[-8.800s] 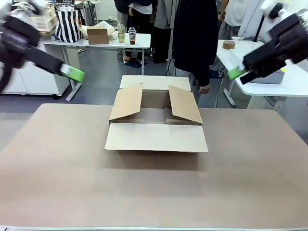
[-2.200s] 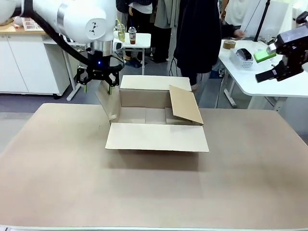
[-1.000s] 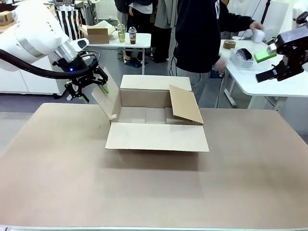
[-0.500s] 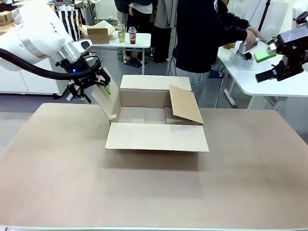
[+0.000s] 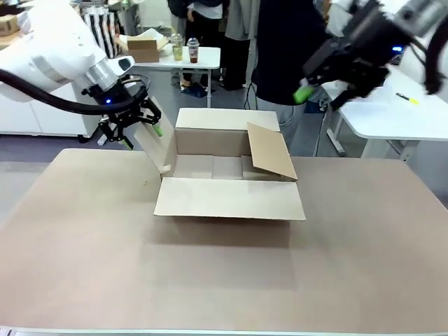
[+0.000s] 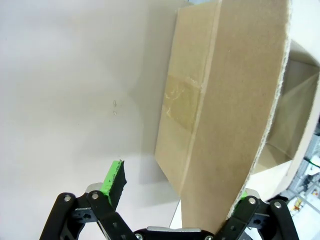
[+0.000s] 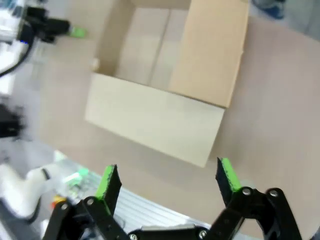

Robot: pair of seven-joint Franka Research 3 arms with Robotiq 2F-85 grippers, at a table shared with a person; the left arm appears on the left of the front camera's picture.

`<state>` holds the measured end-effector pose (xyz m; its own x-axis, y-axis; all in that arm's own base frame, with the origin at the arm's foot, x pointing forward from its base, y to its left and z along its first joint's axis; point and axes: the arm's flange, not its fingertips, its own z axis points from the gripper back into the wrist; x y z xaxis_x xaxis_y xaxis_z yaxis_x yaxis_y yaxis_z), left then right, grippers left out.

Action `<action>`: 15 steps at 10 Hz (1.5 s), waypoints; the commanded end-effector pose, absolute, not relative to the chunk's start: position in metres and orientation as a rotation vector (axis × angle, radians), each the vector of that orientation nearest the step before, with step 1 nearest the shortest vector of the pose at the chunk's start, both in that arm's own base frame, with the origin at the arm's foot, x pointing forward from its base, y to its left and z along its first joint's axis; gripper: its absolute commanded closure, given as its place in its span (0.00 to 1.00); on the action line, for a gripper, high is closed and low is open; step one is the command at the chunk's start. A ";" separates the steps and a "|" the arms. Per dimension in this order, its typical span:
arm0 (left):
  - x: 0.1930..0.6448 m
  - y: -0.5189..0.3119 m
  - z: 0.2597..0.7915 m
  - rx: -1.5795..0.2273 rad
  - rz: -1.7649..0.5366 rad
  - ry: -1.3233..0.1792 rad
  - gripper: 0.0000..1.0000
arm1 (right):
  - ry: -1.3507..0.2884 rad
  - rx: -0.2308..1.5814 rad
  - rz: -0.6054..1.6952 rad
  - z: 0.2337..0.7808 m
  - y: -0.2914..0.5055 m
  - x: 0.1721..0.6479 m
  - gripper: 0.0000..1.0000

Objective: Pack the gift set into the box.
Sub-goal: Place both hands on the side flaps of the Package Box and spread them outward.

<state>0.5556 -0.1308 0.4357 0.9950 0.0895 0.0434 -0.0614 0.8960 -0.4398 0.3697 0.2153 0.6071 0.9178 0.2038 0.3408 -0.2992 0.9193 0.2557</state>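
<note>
Table (image 5: pixel 84 238): left tool (image 5: pixel 127 129) spread astride box (image 5: pixel 227 199) flap; right tool (image 7: pixel 167 181) spread, seemingly airborne.

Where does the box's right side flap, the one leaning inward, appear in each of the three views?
Front view: right of centre, slanting over the box opening, right side flap.
Left wrist view: not in view; the left flap is right of centre.
Right wrist view: upper right.
Shared landmark: the box's open inside.

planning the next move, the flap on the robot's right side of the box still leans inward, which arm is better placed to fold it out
Right. The right tool hangs open, clear of the leaning flap of the box, with that flap at the upper right in its wrist view. The left tool is busy at the opposite flap.
</note>
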 end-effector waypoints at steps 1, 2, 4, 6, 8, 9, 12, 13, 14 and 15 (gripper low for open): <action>0.557 -0.131 0.438 -0.432 0.089 -0.067 0.00 | -0.237 -0.044 0.237 0.603 0.292 0.419 0.00; 0.557 -0.131 0.438 -0.432 0.089 -0.067 0.00 | -0.229 -0.132 0.251 0.592 0.320 0.418 0.00; 0.557 -0.131 0.438 -0.432 0.089 -0.067 0.00 | -0.242 -0.035 0.258 0.570 0.323 0.420 0.00; 0.557 -0.131 0.438 -0.432 0.089 -0.067 0.00 | -0.290 -0.065 0.294 0.571 0.329 0.400 0.00; 0.557 -0.131 0.438 -0.432 0.089 -0.067 0.00 | -0.207 -0.314 0.142 0.550 0.364 0.422 0.00; 0.557 -0.131 0.438 -0.432 0.089 -0.067 0.00 | -0.171 -0.306 0.076 0.525 0.391 0.444 0.00; 0.557 -0.131 0.438 -0.432 0.089 -0.067 0.00 | -0.156 -0.264 0.005 0.485 0.421 0.484 0.00; 0.557 -0.131 0.438 -0.432 0.089 -0.067 0.00 | -0.146 -0.327 -0.029 0.471 0.425 0.490 0.00; 0.557 -0.131 0.438 -0.432 0.089 -0.067 0.00 | -0.157 -0.391 -0.049 0.455 0.431 0.495 0.00; 0.557 -0.131 0.438 -0.432 0.089 -0.067 0.00 | -0.164 -0.439 -0.042 0.436 0.439 0.501 0.00</action>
<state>0.5558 -0.1309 0.4359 0.9950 0.0894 0.0442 -0.0610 0.8961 -0.4397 0.4939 0.4244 0.4342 0.9910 0.0151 0.1328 0.0329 0.9355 -0.3518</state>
